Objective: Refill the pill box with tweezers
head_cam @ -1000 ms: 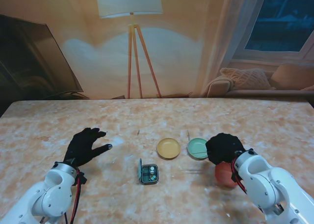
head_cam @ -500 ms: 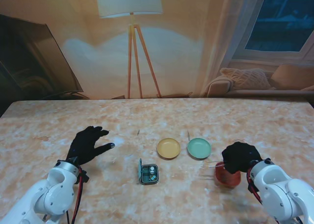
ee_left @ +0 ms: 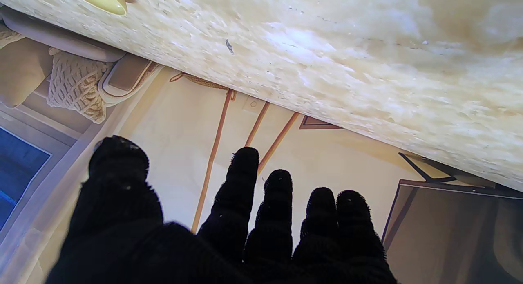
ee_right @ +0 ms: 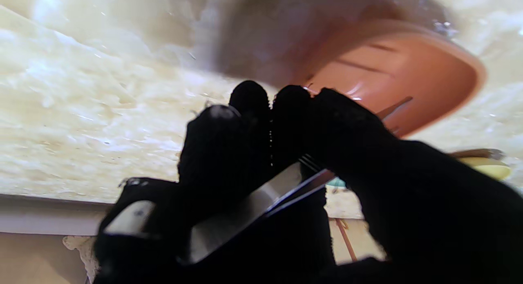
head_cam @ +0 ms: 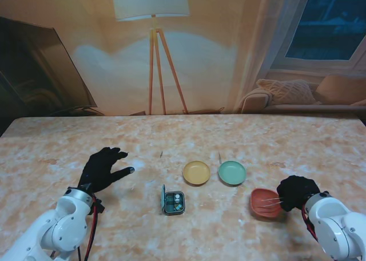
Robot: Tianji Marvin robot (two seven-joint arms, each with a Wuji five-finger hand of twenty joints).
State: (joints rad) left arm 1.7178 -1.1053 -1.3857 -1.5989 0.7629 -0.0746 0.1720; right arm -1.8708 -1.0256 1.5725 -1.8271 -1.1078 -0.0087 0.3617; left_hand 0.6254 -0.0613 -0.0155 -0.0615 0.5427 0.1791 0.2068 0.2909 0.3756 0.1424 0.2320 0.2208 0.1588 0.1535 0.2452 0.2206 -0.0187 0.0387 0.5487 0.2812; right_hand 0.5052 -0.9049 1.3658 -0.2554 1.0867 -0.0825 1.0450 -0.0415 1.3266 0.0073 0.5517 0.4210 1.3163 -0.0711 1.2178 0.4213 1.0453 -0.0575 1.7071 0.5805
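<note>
The tweezers (head_cam: 269, 201) are being gripped in the right hand (head_cam: 297, 193), tips pointing left over the red dish (head_cam: 265, 203). The pill box (head_cam: 174, 202) is lying farther left, between both arms. The left hand (head_cam: 103, 169) is being held open, empty.

You can't make out what lies in the pill box (head_cam: 174, 202): too small. The right hand (ee_right: 294, 165) hides most of the tweezers (ee_right: 261, 198), and the red dish (ee_right: 404, 77) is blurred.

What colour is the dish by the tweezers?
Orange-red dish; clearest from the stand view.
</note>
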